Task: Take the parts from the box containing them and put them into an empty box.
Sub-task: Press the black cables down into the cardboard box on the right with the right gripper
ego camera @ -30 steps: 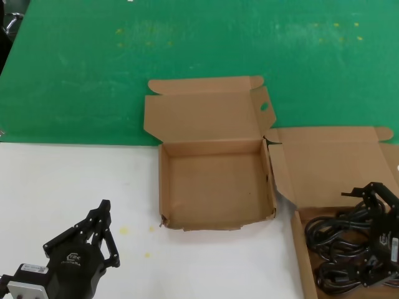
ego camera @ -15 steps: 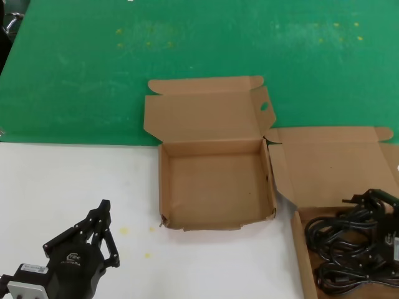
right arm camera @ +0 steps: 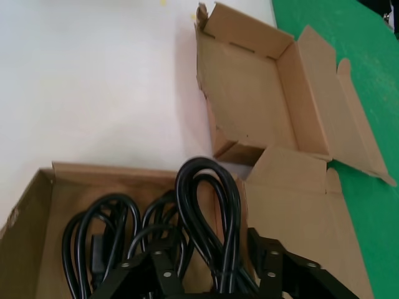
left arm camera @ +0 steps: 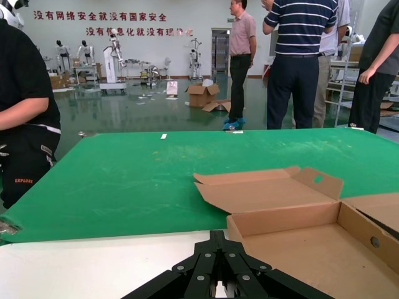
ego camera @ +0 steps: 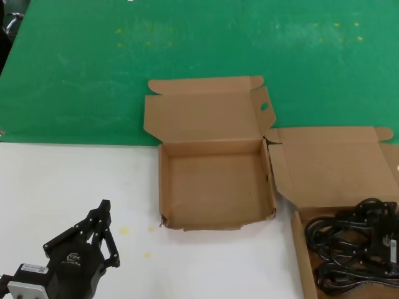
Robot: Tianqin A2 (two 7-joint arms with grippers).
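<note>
At the near left corner of the white table [ego camera: 56, 187], the robot's left gripper [ego camera: 103, 233] sits parked above the bare surface, its black fingers drawn together to a point and holding nothing. At the near right edge, the right gripper [right arm camera: 212, 265] is down inside the box containing the parts [ego camera: 298, 249], its two fingers set on either side of a bundle of black cord loops; whether they actually press the cords cannot be told. The parts [ego camera: 349, 246], black power cords in loose coils, fill that shallow brown box, and the wrist view shows one tall loop [right arm camera: 209, 205] rising between the fingers while other coils lie flat on the cardboard floor beside it. The box's lid [ego camera: 336, 165] lies open behind it, tilted back toward the green mat, its flaps plain. Just to the left of this box and touching its lid flap stands the empty box [ego camera: 215, 187], a square brown mailer with a ragged front edge and a bare floor. Its hinged lid [ego camera: 199, 115] stands open behind it, and a small oval hole [ego camera: 264, 106] shows in the right side flap. Beyond both boxes the green mat [ego camera: 199, 50] covers the far half of the table. Farther off, in the left wrist view, several people [left arm camera: 302, 56] stand on a workshop floor beneath a wall of red lettering.
</note>
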